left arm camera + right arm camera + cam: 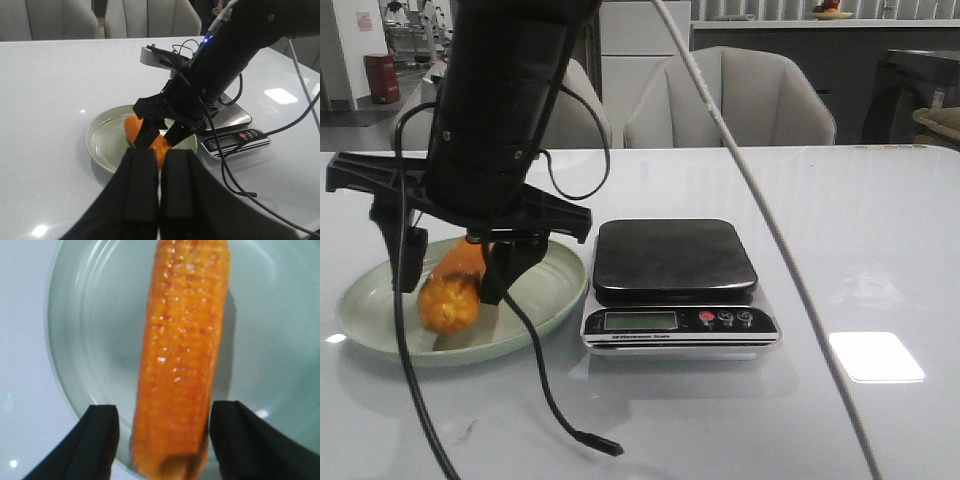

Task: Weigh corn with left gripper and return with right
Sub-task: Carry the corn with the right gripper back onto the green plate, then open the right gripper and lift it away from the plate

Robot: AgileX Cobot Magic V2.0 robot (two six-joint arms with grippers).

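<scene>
The orange-yellow corn [450, 296] lies in a pale green plate [552, 298] left of the scale [675, 262]. My right gripper [456, 272] reaches across and hangs over the plate, open, one finger on each side of the corn. In the right wrist view the corn [182, 355] runs between the right gripper's [165, 411] fingers with a gap on the left side only. My left gripper [160, 155] is shut and empty, on the near side of the plate [104, 141], and is out of the front view. The left wrist view shows the corn [133, 131] under the right gripper [157, 141].
The scale [235, 116] has a dark steel platform with nothing on it, and a display with buttons at its front. Black cables from the right arm trail onto the table [595, 443] in front of the plate. A white cable [790, 270] crosses the front view. Chairs stand behind the table.
</scene>
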